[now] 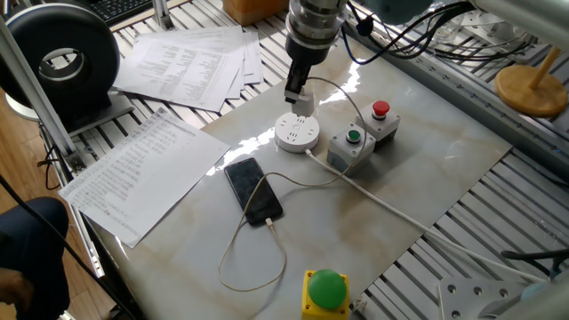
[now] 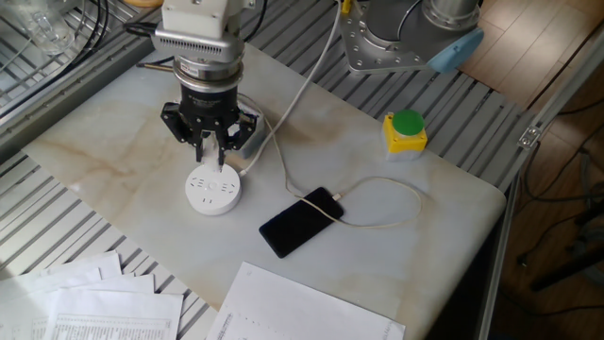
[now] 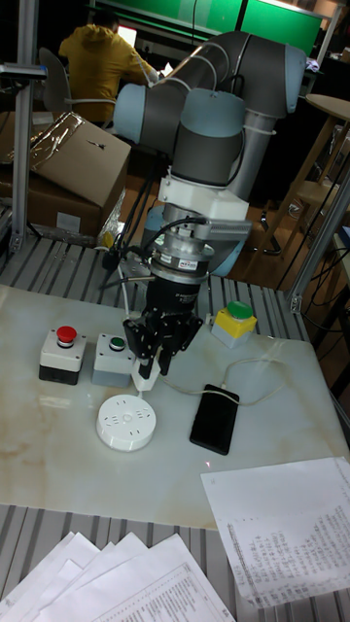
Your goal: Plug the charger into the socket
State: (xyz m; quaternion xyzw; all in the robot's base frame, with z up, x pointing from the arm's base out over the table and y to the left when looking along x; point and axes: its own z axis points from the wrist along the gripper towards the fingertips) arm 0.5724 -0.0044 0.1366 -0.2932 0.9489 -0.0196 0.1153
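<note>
My gripper (image 1: pixel 295 87) is shut on the charger (image 1: pixel 294 92), a small white cube that hangs just above the far edge of the socket (image 1: pixel 297 133). The socket is a round white puck with slot holes on top, lying on the marble board. In the tall fixed view the charger (image 3: pixel 146 375) shows between the fingers, a little above and right of the socket (image 3: pixel 126 423). From the other fixed view the gripper (image 2: pixel 209 154) hovers right over the socket (image 2: pixel 212 188). A thin white cable (image 1: pixel 233 256) runs to the black smartphone (image 1: pixel 252 189).
Two grey button boxes, green (image 1: pixel 352 144) and red (image 1: pixel 380 120), stand right of the socket. A yellow box with a green dome (image 1: pixel 325 290) sits at the near edge. The socket's thick cord (image 1: pixel 400 216) crosses the board. Paper sheets (image 1: pixel 147 169) lie to the left.
</note>
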